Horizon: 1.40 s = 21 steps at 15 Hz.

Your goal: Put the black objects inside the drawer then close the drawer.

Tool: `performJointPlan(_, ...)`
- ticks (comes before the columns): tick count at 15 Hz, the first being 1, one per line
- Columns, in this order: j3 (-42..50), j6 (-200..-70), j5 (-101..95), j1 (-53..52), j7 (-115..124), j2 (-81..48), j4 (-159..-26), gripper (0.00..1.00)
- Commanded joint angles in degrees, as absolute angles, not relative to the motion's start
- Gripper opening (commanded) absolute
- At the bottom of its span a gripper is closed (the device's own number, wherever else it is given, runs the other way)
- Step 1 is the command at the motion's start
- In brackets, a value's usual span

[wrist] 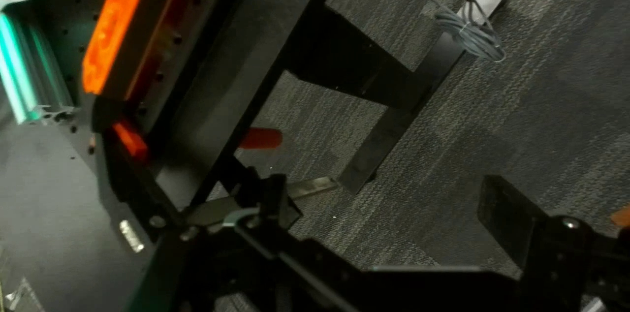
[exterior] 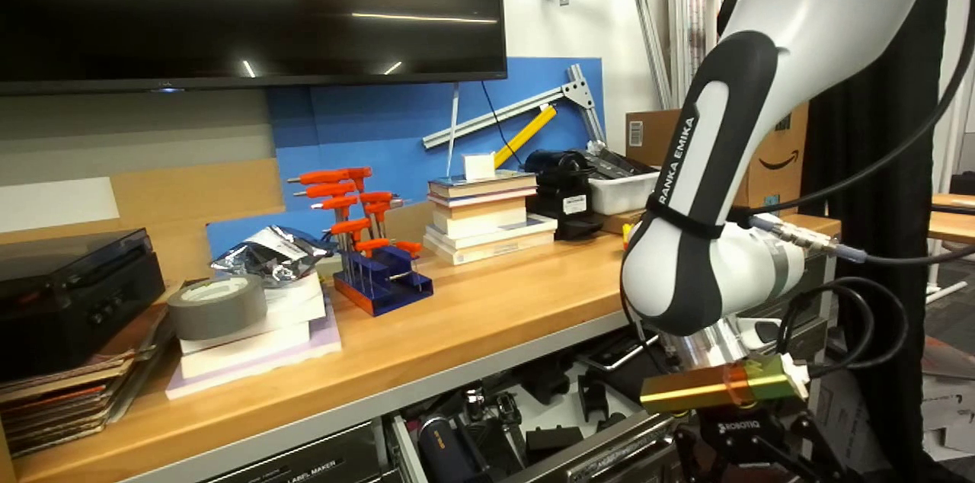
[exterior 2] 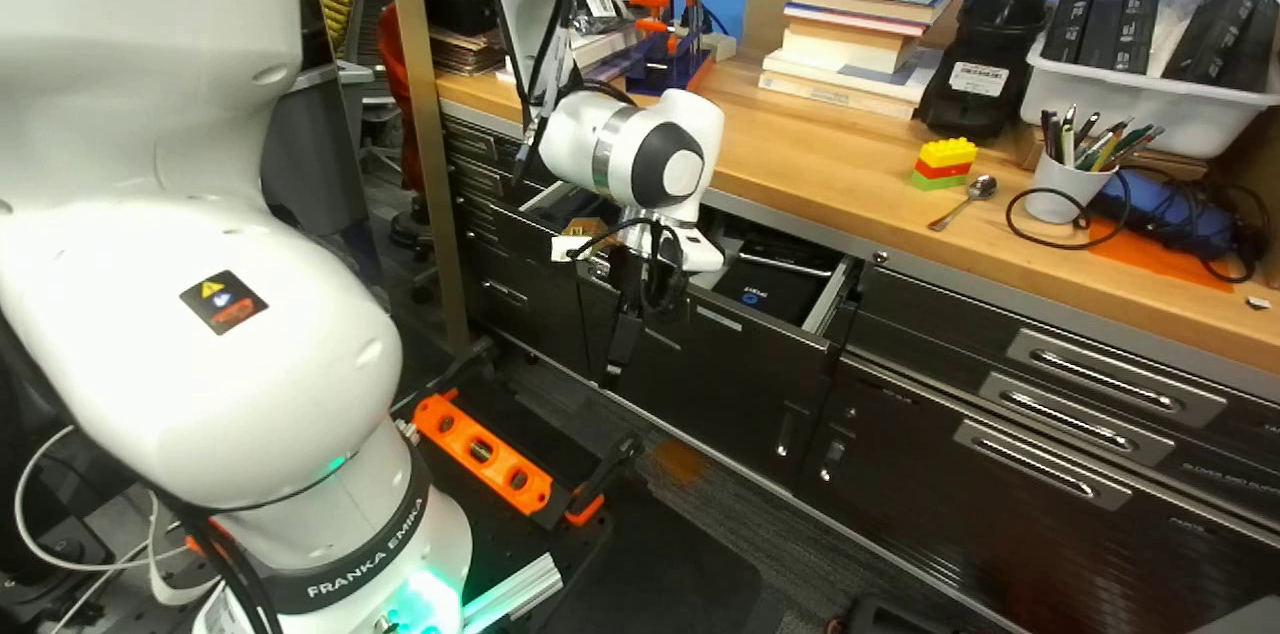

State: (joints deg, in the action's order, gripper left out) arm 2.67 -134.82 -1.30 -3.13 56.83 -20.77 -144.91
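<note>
The wide grey drawer (exterior: 590, 449) is pulled open under the bench; its front also shows in an exterior view (exterior 2: 735, 346). Several chunky black objects lie inside it, among them a black block (exterior: 554, 439), an upright black piece (exterior: 592, 396) and a black piece farther back (exterior: 545, 382). A flat black box (exterior 2: 768, 286) lies at the drawer's right end in that view. My gripper (exterior: 752, 463) hangs in front of the drawer, outside it, pointing down; it also shows in an exterior view (exterior 2: 616, 359). In the wrist view my jaws (wrist: 389, 206) are wide apart with only carpet between them.
The wooden bench top (exterior: 495, 308) overhangs the drawer. It carries a hex-key stand (exterior: 385, 285), stacked books (exterior: 487, 216) and a black device (exterior: 564, 201). The robot's base table with an orange level (exterior 2: 483, 454) stands opposite. A table foot (wrist: 384, 144) is on the carpet below.
</note>
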Motion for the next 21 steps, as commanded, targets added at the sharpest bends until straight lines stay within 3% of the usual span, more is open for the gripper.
performJointPlan(1,1.6,-142.5,6.5,-1.4,51.2,-23.7,-143.5,1.00)
performJointPlan(11,-5.9,-161.9,32.1,3.4,37.8,-30.1,-140.0,1.00)
performJointPlan(21,-7.2,-162.9,34.8,3.3,31.9,-40.5,-122.5,1.00)
